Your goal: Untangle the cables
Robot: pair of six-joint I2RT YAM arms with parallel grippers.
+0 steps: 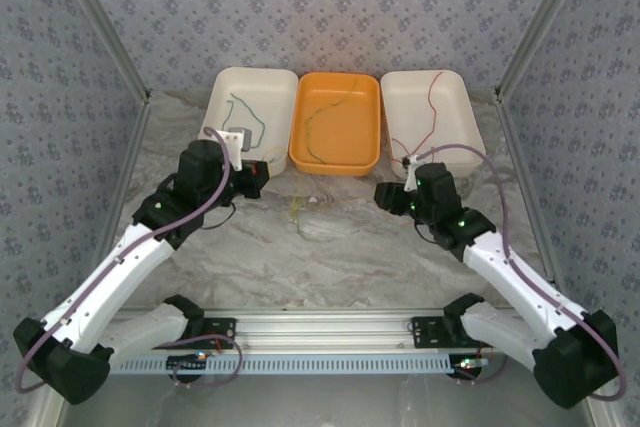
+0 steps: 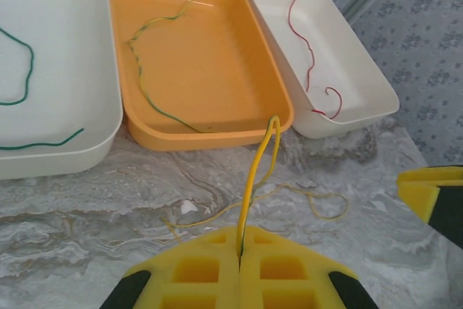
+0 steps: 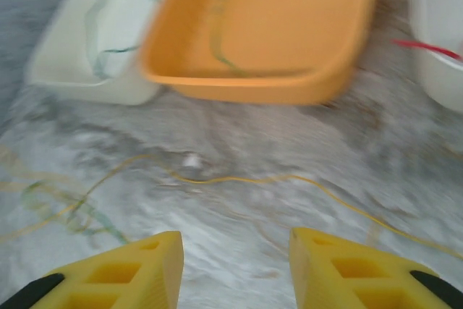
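Left wrist: left gripper point(image 2: 239, 250) clamped shut on yellow cable point(image 2: 252, 179), its loop rising just ahead. Right gripper point(image 3: 235, 247) stands parted, empty; cable slack on table point(image 3: 239, 124) beyond it. Risk: a hard pull tightens the tangle or slips the wire.

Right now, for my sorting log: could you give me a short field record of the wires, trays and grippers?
left white plastic tray: thin dark green wire inside
orange plastic tray: thin yellow-green wire inside
right white plastic tray: thin red wire inside
marble table: thin yellow wire trailing across it
left gripper: shut on the thin yellow wire
right gripper: open, above the table
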